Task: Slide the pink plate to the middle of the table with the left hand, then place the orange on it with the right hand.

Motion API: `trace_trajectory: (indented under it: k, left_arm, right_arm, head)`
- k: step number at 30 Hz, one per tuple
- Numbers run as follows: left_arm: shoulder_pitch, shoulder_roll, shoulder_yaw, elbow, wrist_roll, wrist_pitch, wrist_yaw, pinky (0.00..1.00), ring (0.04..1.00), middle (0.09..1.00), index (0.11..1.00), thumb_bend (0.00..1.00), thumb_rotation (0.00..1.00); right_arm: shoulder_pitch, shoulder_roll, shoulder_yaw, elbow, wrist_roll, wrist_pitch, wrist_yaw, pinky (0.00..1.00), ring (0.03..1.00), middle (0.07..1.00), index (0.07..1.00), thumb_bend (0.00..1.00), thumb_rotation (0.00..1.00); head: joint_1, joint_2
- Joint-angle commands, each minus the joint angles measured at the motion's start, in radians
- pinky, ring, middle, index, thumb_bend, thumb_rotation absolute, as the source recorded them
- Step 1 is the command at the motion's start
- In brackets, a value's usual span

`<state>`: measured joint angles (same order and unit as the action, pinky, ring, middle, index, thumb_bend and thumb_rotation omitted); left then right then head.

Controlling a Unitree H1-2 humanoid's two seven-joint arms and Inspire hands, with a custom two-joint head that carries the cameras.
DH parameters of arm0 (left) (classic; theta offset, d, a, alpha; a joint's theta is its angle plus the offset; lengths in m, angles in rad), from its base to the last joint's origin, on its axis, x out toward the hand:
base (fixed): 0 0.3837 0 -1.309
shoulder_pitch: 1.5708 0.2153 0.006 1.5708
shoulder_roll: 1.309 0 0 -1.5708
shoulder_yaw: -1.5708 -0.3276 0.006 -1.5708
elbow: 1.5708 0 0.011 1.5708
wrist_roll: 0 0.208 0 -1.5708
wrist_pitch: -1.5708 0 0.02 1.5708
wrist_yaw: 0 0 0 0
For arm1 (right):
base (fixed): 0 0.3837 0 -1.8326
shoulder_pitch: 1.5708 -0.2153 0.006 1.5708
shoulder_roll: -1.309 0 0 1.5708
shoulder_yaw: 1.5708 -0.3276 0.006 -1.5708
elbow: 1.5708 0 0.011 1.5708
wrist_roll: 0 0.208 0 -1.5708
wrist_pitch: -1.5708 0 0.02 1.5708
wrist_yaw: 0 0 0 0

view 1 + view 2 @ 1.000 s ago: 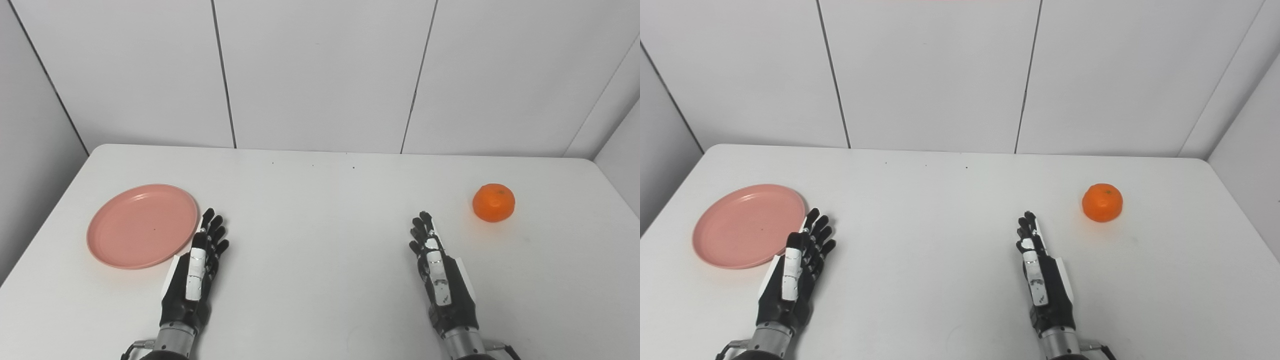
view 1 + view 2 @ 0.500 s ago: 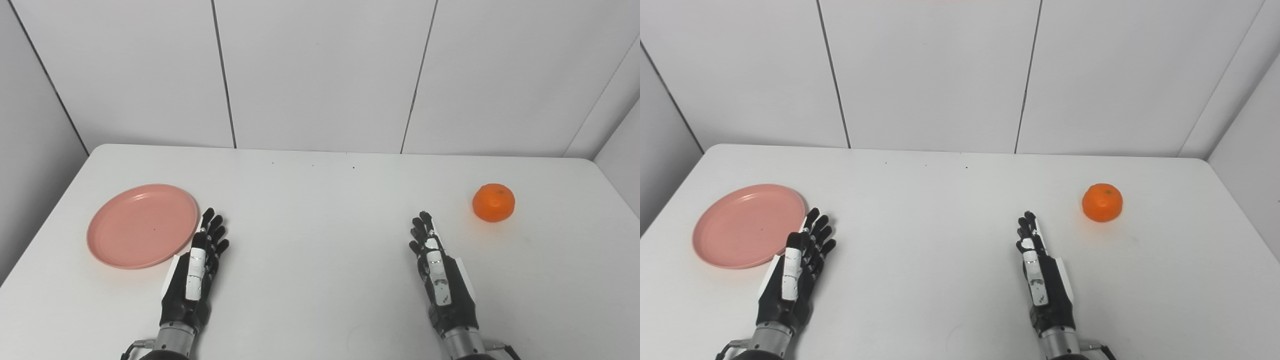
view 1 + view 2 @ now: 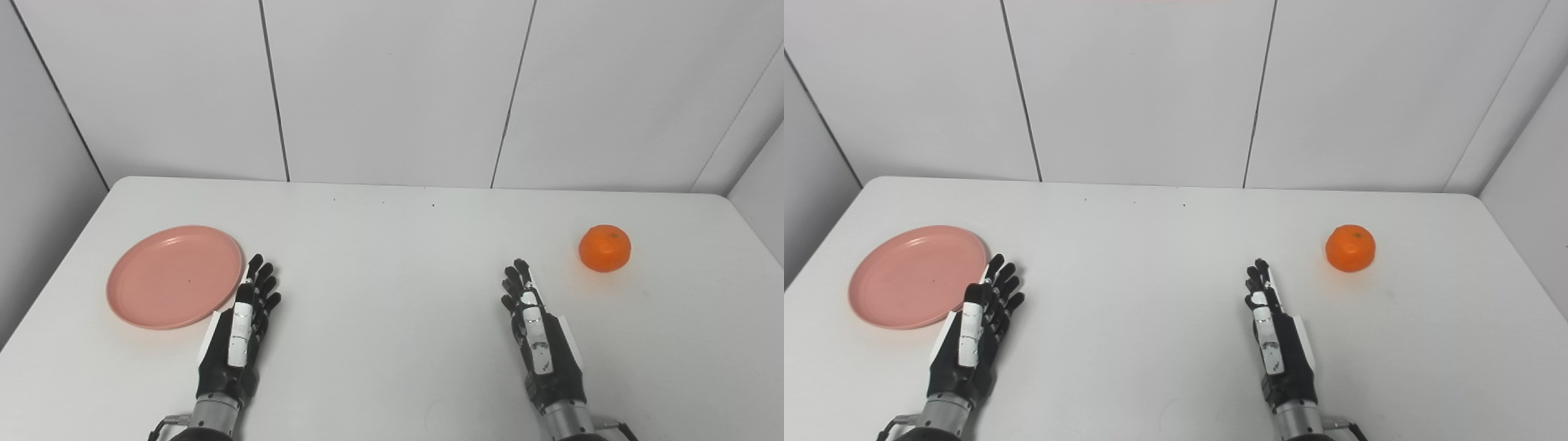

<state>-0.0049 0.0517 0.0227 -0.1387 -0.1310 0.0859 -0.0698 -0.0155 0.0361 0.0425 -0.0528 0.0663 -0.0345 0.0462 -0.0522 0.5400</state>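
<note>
Pink plate sits empty near the table's left edge, the orange well apart from it near the right edge — each within reach of the hand meant to deal with it, and the middle of the table between them bare, so I'd say nothing of the task is done yet. The left hand lies flat just beside the plate's near right rim, fingers stretched out and a little apart, holding nothing — whether it touches the rim I cannot tell. The right hand rests likewise open and empty, its fingertips short of the orange.
</note>
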Motion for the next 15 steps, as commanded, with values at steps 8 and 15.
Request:
trace_trajectory:
  k: [8, 15]
  left_arm:
    - [-0.026, -0.037, -0.027, 0.047, 0.045, -0.062, 0.020, 1.00, 1.000, 1.000, 1.000, 0.92, 1.00]
    - [-0.038, -0.074, -0.043, 0.102, 0.081, -0.118, 0.039, 1.00, 1.000, 1.000, 1.000, 0.89, 1.00]
  right_arm:
    - [-0.001, -0.046, -0.026, 0.075, 0.044, -0.067, 0.045, 1.00, 0.987, 0.981, 1.000, 0.83, 1.00]
    - [-0.013, -0.084, -0.052, 0.124, 0.091, -0.083, 0.080, 1.00, 0.989, 0.983, 1.000, 0.85, 1.00]
  head:
    - [0.141, -0.040]
    - [0.198, -0.060]
